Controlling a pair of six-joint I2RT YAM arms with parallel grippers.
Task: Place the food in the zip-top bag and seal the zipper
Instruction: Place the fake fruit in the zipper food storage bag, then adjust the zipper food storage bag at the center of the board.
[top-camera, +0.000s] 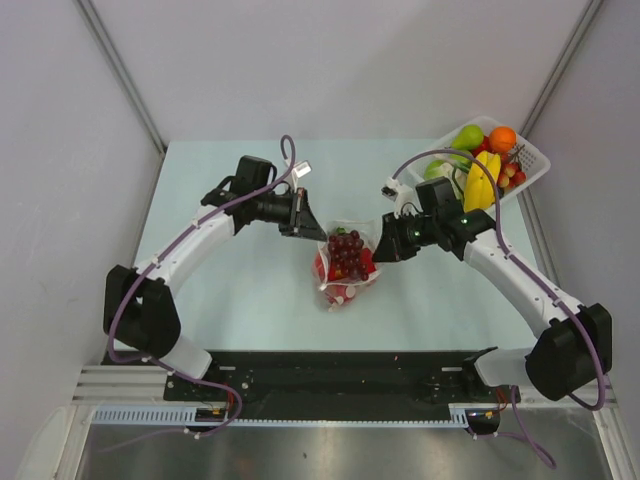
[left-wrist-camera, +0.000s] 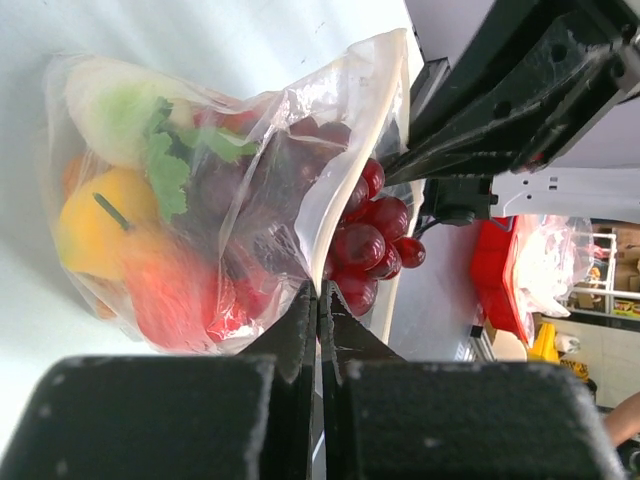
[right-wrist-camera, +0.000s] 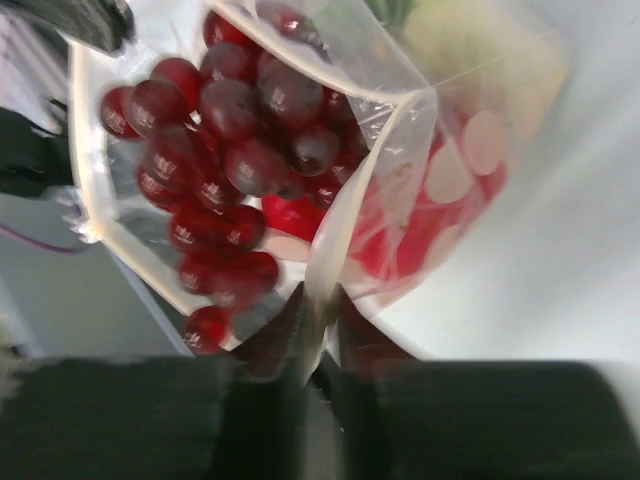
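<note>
Clear dotted plastic in both grips. Pinching the zip-top bag at the left end of its mouth with the left fingers, pressed flat together on the film with no gap showing between them. Pinching the right end of the same mouth with the right fingers, also closed tight on the plastic, as seen from the right wrist. Holding the bag at about the middle of the table, a little toward the near edge, with its lower part lying on the table.

Holding the mouth wide open between the two grips, with the zipper running as a whitish strip along the mouth edge and its two sides well apart, so not sealed.

Showing the grape bunch right at the opening, partly sticking out past the rim in both wrist views. Showing through the film, from the left wrist, the yellow lemon, the red bell pepper and the white radish with its green top, all lying deeper inside the bag. Not making out the small orange piece for sure.

Seeing at the far right corner of the table a white lattice basket, carrying more toy fruits in orange, green, yellow and red, well apart from the bag.
</note>
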